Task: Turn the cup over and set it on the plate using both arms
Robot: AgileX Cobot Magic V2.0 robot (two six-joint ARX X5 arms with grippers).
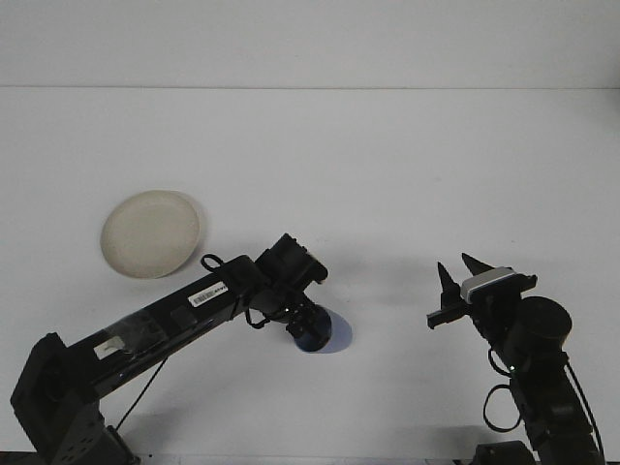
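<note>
The blue cup (329,334) lies on the white table just left of centre, tilted, with its paler side facing right. My left gripper (304,326) sits on the cup's left rim and appears shut on it; the arm hides the fingertips in part. A cream plate (152,233) rests empty at the far left, well apart from the cup. On the right my right gripper (458,275) is held above the table with its two dark fingers spread open and nothing between them.
The white table (387,174) runs back to a wall. My left arm (165,315) stretches diagonally from the lower left corner, passing just below the plate.
</note>
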